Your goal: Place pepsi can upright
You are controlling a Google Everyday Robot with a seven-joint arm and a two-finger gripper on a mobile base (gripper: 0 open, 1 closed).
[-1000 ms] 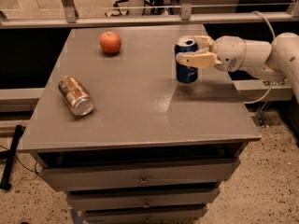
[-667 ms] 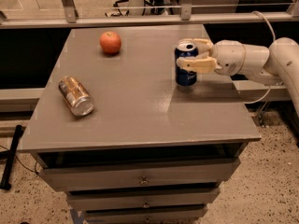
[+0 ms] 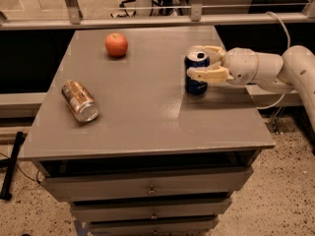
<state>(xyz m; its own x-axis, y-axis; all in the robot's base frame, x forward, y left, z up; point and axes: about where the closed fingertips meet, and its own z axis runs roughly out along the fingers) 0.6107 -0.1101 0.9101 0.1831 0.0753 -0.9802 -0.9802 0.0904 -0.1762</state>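
Observation:
The pepsi can (image 3: 196, 77), dark blue with a silver top, stands upright on the grey table (image 3: 142, 107) at its right side. My gripper (image 3: 192, 62) reaches in from the right and is opening around the can's upper half. One cream finger (image 3: 209, 74) crosses the can's front and the other finger (image 3: 209, 49) sits behind its top. The can's bottom rests on the tabletop.
A bronze-brown can (image 3: 79, 101) lies on its side at the table's left. A red apple (image 3: 116, 44) sits at the back. A metal rail (image 3: 147, 19) runs behind the table. Drawers (image 3: 147, 188) are below the front edge. My white arm (image 3: 275, 70) and its cable hang over the right edge.
The gripper has lowered the pepsi can a little, so it now stands on the tabletop. The apple and the bronze can have not moved.

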